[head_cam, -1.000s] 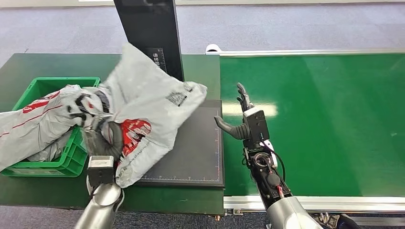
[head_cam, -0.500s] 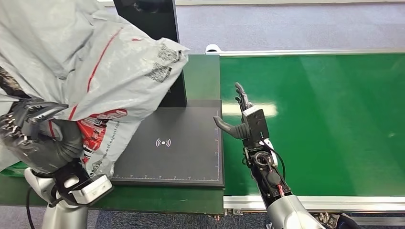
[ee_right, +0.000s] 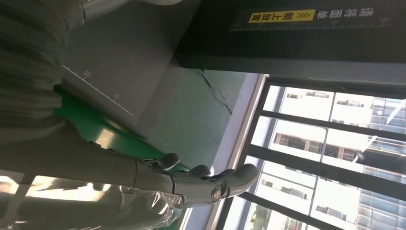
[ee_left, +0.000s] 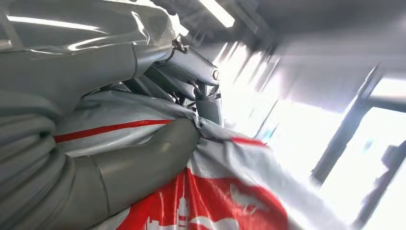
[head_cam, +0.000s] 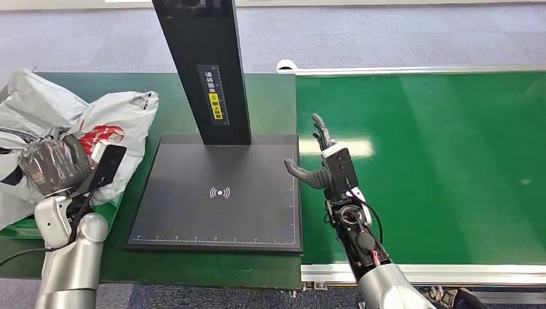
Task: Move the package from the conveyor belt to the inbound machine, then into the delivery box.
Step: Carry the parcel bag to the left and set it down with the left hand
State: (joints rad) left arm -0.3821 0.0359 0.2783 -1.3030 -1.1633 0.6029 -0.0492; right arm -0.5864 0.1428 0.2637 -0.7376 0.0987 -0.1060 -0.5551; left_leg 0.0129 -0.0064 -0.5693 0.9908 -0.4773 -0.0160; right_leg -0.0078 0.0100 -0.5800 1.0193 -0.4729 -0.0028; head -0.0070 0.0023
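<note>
The package (head_cam: 96, 138) is a grey plastic mailer bag with red print, lying over the green delivery box (head_cam: 26, 224) at the far left of the table. My left hand (head_cam: 55, 164) grips the bag from the near side; the left wrist view shows the thumb (ee_left: 158, 153) and fingers (ee_left: 191, 72) pinching the bag's (ee_left: 225, 191) crumpled plastic. My right hand (head_cam: 322, 164) hovers open at the conveyor belt's (head_cam: 438, 167) left edge, fingers spread and nothing in it. The inbound machine's black scan plate (head_cam: 219, 193) lies bare between the two hands.
The machine's black upright column (head_cam: 206, 71) rises from the back of the plate. More grey bags (head_cam: 16, 138) fill the box under the package. The conveyor's metal rail (head_cam: 425, 273) runs along the near edge. Grey carpet lies beyond the table.
My left hand has swung the package off the scan plate, up and leftward, then down onto the green box. The plate is now uncovered. My right hand has barely moved.
</note>
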